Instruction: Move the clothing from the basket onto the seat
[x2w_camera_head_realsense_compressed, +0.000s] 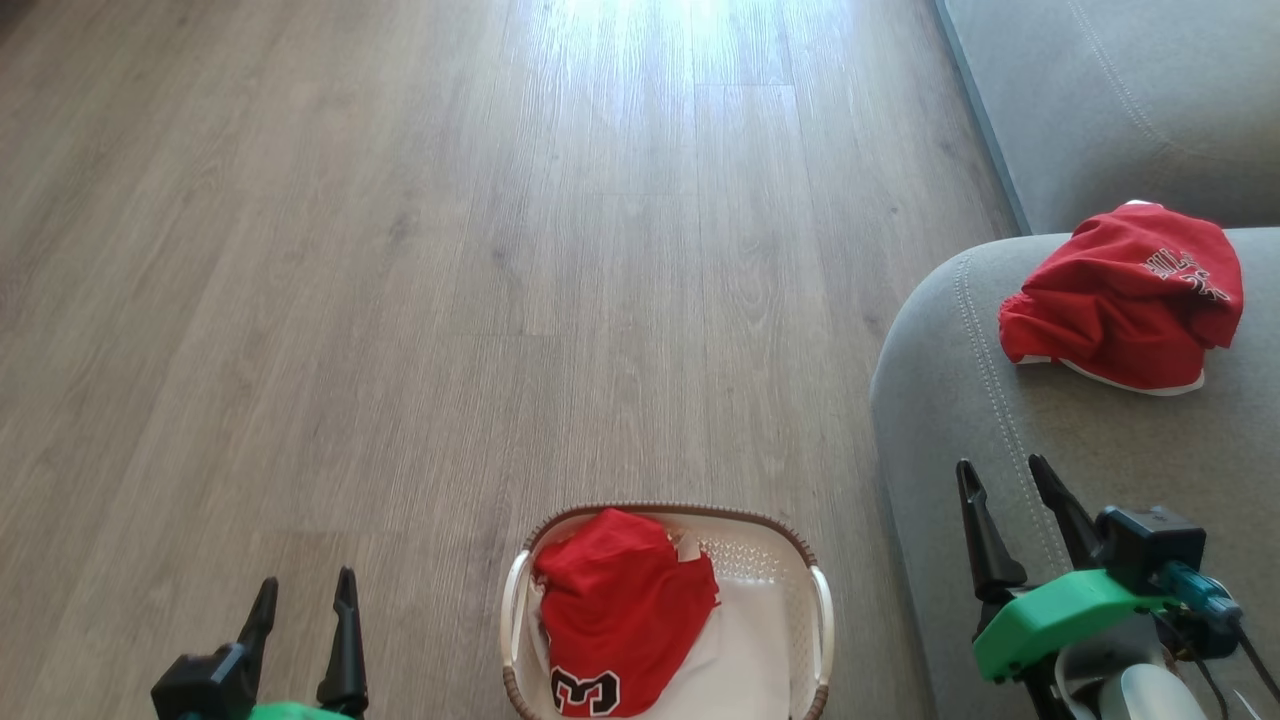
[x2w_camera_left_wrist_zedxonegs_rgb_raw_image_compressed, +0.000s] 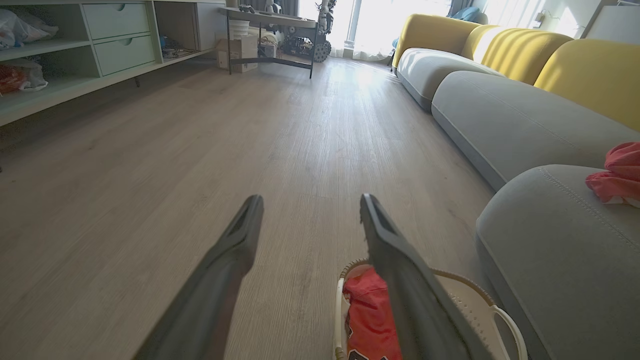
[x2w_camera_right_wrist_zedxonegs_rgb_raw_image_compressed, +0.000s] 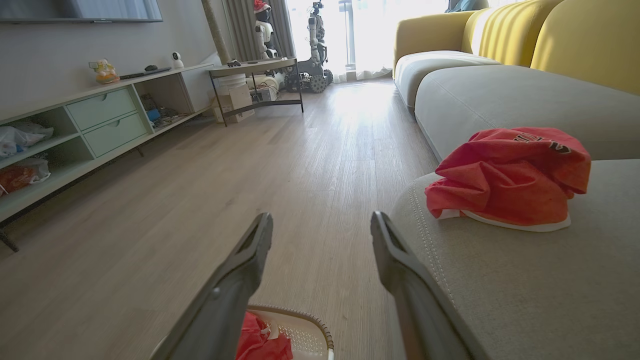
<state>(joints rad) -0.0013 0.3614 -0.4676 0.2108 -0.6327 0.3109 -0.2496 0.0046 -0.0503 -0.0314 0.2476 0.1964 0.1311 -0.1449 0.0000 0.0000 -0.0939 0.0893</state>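
Brightly lit from blown-out windows at 12 o'clock, glaring off the wood floor, soft-shadowed, bowed at wrist-view edges, mostly sharp.

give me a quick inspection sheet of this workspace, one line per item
surface: wood-plank floor, bare around the basket
job's things: basket on the floor beside the seat, one red jersey in it; second red jersey crumpled on the seat
clutter: nothing seen
grippers: left gripper open and empty above the floor, left of the basket; right gripper open and empty above the seat's edge
cables: dark cable at the right wrist, hanging free of the fingers
surroundings: shelf unit with drawers, table, yellow backrests behind the seats
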